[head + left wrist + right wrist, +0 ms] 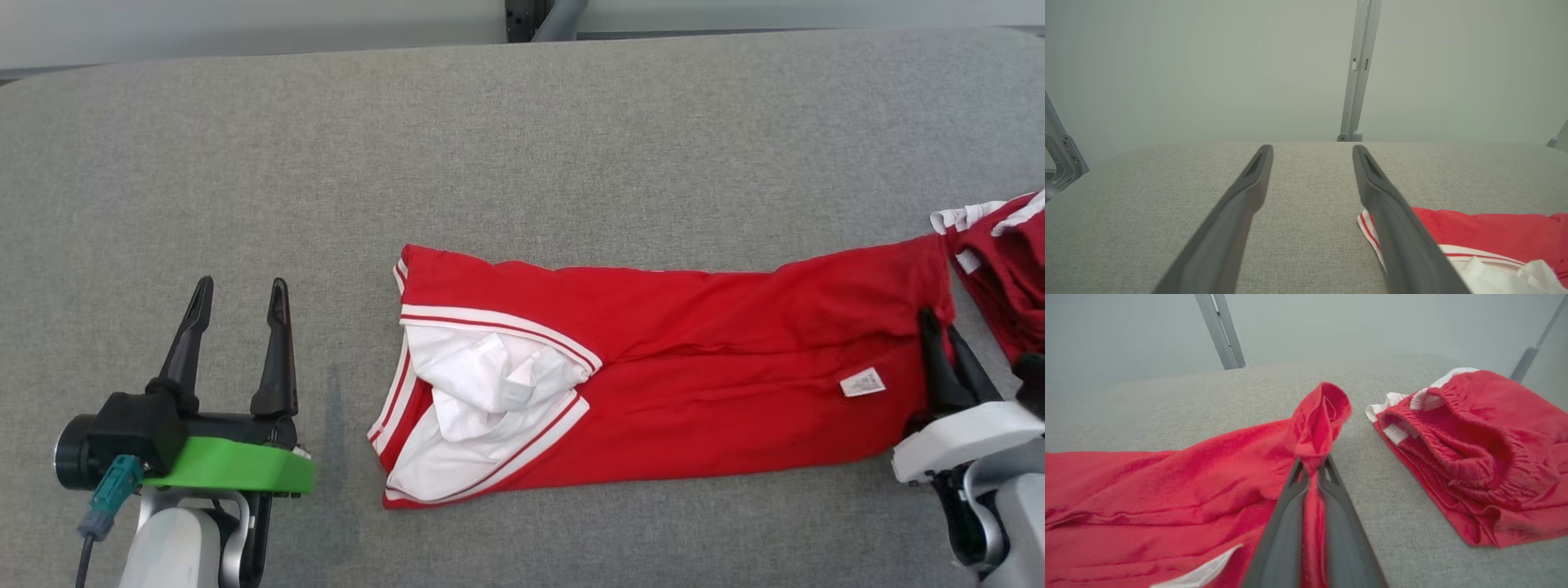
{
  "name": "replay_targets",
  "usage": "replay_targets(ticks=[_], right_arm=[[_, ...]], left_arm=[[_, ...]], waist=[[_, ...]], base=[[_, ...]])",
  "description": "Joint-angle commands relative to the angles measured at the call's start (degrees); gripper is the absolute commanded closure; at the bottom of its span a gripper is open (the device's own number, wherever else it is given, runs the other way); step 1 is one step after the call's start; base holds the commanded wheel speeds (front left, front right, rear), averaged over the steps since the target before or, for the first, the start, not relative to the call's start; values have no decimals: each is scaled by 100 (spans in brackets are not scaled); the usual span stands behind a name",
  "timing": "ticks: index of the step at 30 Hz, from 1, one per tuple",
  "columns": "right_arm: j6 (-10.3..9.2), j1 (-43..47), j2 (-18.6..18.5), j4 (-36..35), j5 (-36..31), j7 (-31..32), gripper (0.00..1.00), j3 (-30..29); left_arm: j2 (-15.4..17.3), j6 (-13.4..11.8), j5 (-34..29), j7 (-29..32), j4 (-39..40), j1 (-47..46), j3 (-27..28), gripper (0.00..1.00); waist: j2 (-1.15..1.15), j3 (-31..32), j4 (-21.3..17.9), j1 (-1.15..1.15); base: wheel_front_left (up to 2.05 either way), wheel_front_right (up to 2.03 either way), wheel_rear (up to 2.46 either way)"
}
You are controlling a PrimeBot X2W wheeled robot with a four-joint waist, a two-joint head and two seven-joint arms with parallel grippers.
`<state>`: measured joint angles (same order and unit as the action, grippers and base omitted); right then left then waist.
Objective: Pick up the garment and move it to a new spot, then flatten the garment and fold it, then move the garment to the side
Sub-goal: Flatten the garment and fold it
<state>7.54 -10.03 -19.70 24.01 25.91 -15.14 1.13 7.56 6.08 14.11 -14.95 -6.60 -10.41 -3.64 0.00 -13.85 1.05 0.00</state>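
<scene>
Right end effector clamps hem of red jersey mid-fold.
Left end effector stands open; next, the hem likely needs carrying across toward the collar.

The jersey is plain red. Its neckline trim is white with a thin red stripe, its inside is white, and it carries a small white label. The shorts at the bench's right edge are the same red with white banding. The bench is flecked grey cloth. The left gripper is black on a bright green bracket; the right gripper is dark on a white housing.
</scene>
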Motion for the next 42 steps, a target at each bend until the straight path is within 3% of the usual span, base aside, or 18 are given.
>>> replay_targets(ticks=[1, 8, 14, 21, 36, 38, 42], right_arm=[[-10, -84, 59, -267, -84, -6, 100, 139], [-10, -219, 445, -1745, -442, 504, 100, 940], [-10, -477, 992, -2233, -435, 887, 100, 1905], [-9, -1000, 1535, -1461, -182, 723, 100, 2929], [-7, -2020, 1671, 325, 824, 54, 100, 4331], [-7, -2141, 1672, 388, 898, 13, 0, 4416], [-7, -2313, 1673, 129, 819, -10, 0, 4374]], left_arm=[[-21, 32, -18, -18, -31, 89, 39, 0], [-110, 54, -1, -19, -124, 139, -34, 0], [-168, 86, 15, -19, -235, 99, -155, 0], [-208, 109, 20, -18, -312, -28, -292, 0], [-198, 137, -38, -18, -397, -221, -477, 0], [-193, 139, -46, -18, -391, -222, -475, 0], [-155, 142, -48, -18, -368, -227, -413, 0]], waist=[[0, 124, -85, 0], [0, 321, -92, 0], [0, 377, 113, 0], [0, 307, 483, 0], [0, 42, 824, 0], [0, 32, 801, 0], [0, 33, 695, 0]], base=[[0, 0, 0], [0, 0, 0], [0, 0, 0], [0, 0, 0], [0, 0, 0], [0, 0, 0], [0, 0, 0]])
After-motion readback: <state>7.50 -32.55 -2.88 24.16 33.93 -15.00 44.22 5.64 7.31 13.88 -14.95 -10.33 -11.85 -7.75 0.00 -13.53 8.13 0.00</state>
